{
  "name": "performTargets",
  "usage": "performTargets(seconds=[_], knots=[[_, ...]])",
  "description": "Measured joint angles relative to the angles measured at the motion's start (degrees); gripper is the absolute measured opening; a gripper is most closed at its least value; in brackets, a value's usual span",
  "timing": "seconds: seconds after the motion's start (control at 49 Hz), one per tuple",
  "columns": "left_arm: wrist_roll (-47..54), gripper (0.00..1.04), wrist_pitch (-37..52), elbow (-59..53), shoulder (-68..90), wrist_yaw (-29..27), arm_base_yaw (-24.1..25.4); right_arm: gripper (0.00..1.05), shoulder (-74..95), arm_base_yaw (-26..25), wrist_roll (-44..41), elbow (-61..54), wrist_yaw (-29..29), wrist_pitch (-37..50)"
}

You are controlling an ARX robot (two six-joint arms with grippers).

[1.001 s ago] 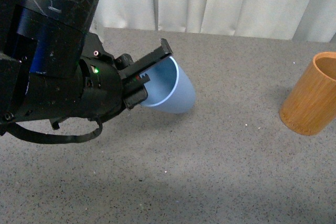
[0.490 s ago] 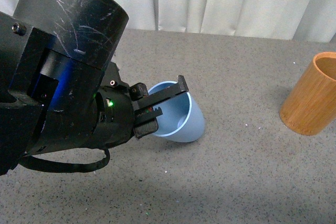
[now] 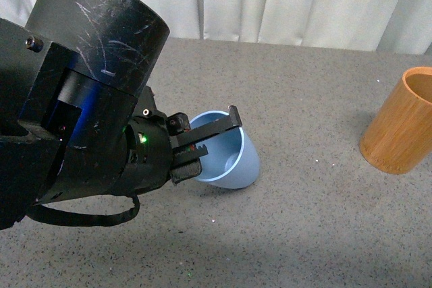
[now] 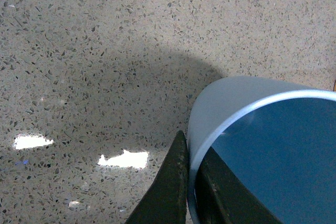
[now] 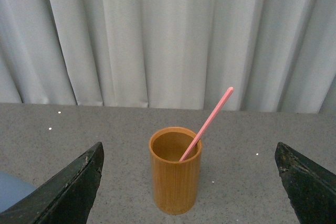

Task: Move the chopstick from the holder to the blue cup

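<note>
None of the transfer is done: the slim pink chopstick (image 5: 207, 120) leans in the cylindrical bamboo holder (image 5: 175, 192), at 3 o'clock from the tilted pale-blue plastic cup (image 3: 241, 161), whose rim the left gripper (image 3: 210, 143) seemingly pinches; the right gripper (image 5: 189, 153) gapes empty.

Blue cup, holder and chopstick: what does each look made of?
Blue cup: likely plastic, smooth and matte, uniform colour, thin rim. Holder: looks like bamboo or wood, orange-brown with a thick wall. Chopstick: pink, evenly coloured, probably plastic, though too slim to be sure.
</note>
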Motion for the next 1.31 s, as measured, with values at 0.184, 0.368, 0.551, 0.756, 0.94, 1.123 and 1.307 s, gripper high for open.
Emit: performTargets(seconds=[0.184, 0.368, 0.551, 0.756, 0.94, 1.123, 1.307], knots=[[0.26, 0.28, -0.24, 0.44, 0.13, 0.04, -0.20, 0.95, 0.00, 0.00, 0.00, 0.00, 0.00, 0.00], [0.46, 0.62, -0.61, 1.27, 0.11, 0.02, -0.68, 0.95, 0.00, 0.00, 0.00, 0.00, 0.00, 0.00], [0.44, 0.94, -1.03, 2.23, -0.46, 0.07, -1.14, 0.95, 0.00, 0.00, 0.00, 0.00, 0.00, 0.00], [0.39, 0.98, -1.40, 2.93, -0.98, 0.13, -1.49, 0.95, 0.00, 0.00, 0.00, 0.00, 0.00, 0.00], [0.31, 0.98, -1.44, 3.10, -1.22, 0.20, -1.68, 0.95, 0.00, 0.00, 0.00, 0.00, 0.00, 0.00], [-0.17, 0.98, -1.20, 3.10, -2.14, 0.35, -1.60, 0.95, 0.00, 0.00, 0.00, 0.00, 0.00, 0.00], [-0.66, 0.98, -2.32, 3.34, -3.37, -1.81, -0.72, 0.95, 0.00, 0.00, 0.00, 0.00, 0.00, -0.02]])
